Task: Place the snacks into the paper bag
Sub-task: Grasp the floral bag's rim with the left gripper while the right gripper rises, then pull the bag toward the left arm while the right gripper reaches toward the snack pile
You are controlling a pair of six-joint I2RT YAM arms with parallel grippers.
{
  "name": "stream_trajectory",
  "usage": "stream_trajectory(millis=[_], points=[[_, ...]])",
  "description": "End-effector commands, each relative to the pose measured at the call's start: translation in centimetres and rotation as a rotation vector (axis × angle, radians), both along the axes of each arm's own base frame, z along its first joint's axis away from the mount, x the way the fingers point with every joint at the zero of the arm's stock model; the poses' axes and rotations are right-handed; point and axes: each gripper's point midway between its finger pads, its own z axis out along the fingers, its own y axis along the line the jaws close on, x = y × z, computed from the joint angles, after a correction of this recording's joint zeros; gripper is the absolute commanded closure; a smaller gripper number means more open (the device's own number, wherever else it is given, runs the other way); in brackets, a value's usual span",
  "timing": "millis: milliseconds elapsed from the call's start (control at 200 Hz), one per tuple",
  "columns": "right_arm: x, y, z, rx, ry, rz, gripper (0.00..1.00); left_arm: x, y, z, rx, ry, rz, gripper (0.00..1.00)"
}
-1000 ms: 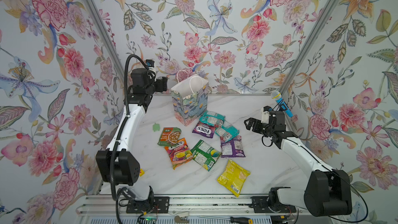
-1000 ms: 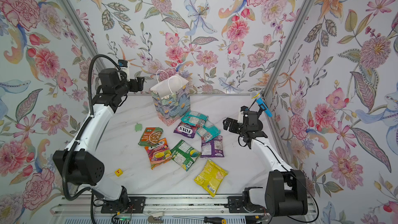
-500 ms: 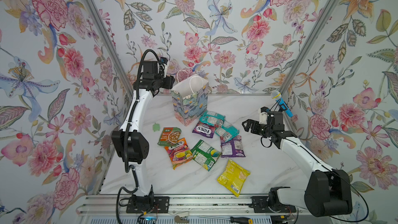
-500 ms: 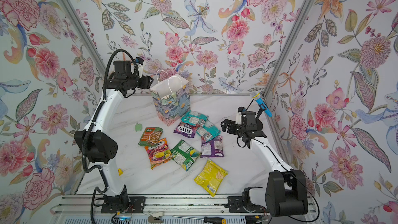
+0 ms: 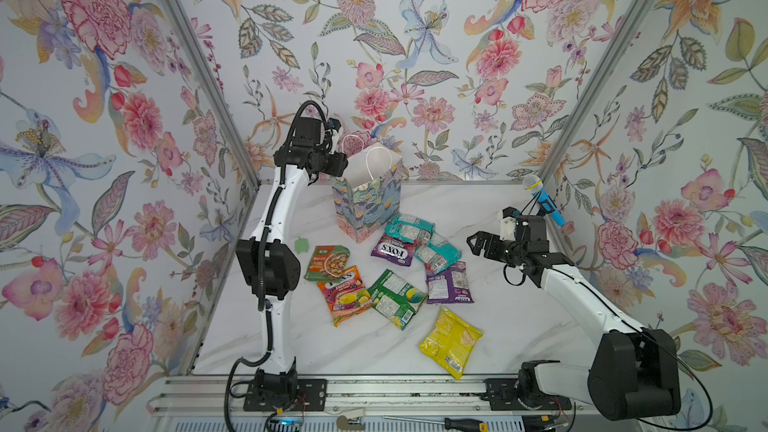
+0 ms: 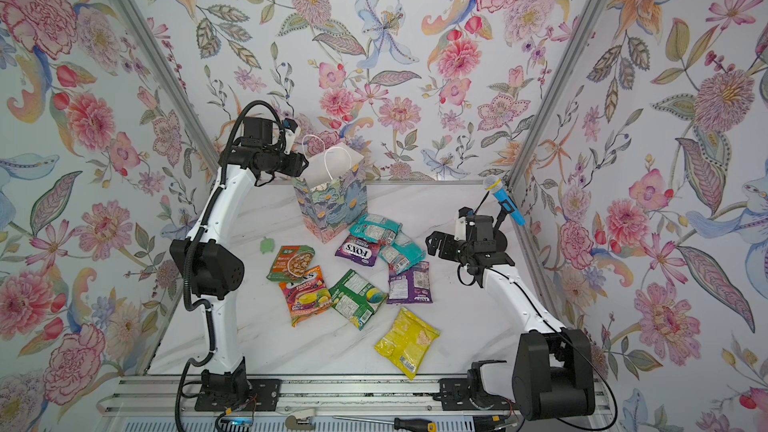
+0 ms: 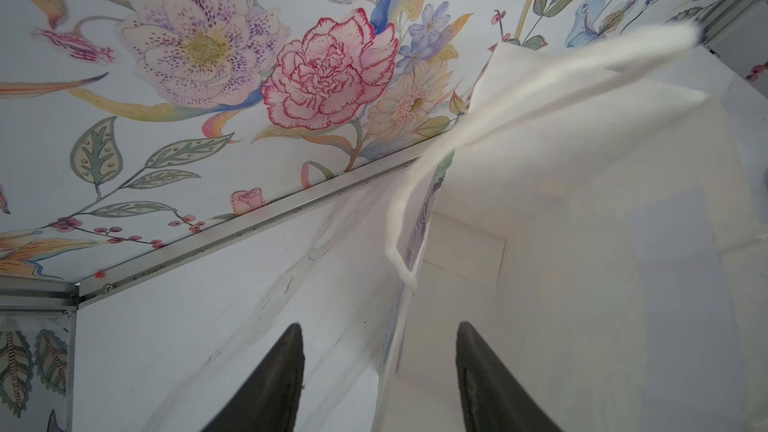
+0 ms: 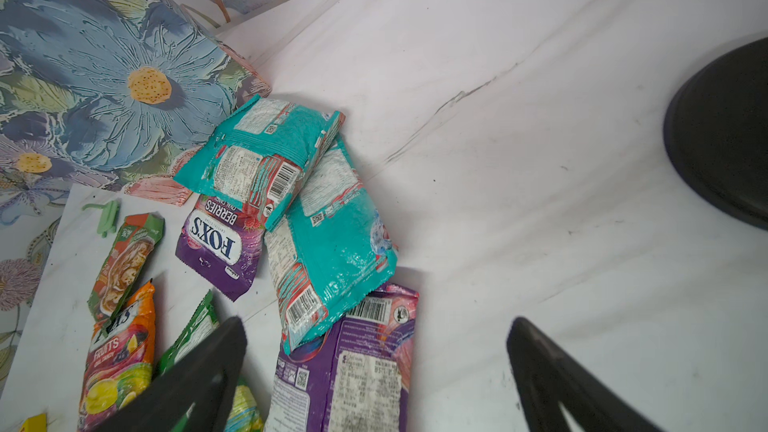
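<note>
The paper bag [image 5: 368, 201] stands upright at the back of the table, mouth open, white cord handles up. My left gripper [image 5: 338, 164] is at its left rim. In the left wrist view it [image 7: 379, 325] is open, one finger outside the bag's wall [image 7: 582, 243] and one inside, neither touching it. Several snacks lie in front of the bag: two teal packets [image 5: 409, 228], a purple FOX'S packet [image 5: 392, 249], another purple one [image 5: 449, 284], a green one [image 5: 397, 299], an orange one [image 5: 347, 292] and a yellow one [image 5: 451, 340]. My right gripper [image 5: 473, 241] hovers open to the right of them, holding nothing [image 8: 377, 320].
A small green clip [image 5: 302, 245] lies left of the snacks. A blue toy microphone [image 5: 542, 199] stands on a black base [image 8: 727, 130] by the right wall. A screwdriver [image 5: 457, 423] lies on the front rail. Flowered walls close in three sides.
My left arm has swung from the left wall toward the bag, bringing its gripper to the rim with the jaws narrower. The right arm has barely moved.
</note>
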Motion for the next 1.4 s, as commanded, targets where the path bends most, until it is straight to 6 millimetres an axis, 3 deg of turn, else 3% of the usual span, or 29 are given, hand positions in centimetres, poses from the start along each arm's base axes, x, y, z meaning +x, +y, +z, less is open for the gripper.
stream_trajectory(millis=[0,636,831,1221,1396], points=[[-0.4,0.3,0.5,-0.007,-0.009,0.02,0.0,0.4,-0.2,0.5,0.024,-0.018,-0.002,0.41],[0.0,0.8,0.8,0.018,-0.02,0.032,0.0,1.0,-0.1,-1.7,0.092,0.029,0.032,0.46],[0.0,0.8,0.7,0.021,-0.017,0.031,0.0,0.9,-0.4,-1.8,0.078,0.039,0.028,0.6],[0.2,0.9,0.9,0.03,-0.022,0.032,0.0,0.1,-1.3,-0.4,-0.024,0.054,0.029,1.0],[0.0,0.9,1.5,0.035,-0.034,0.032,0.0,-0.7,-2.4,2.5,-0.18,0.04,0.0,1.0]])
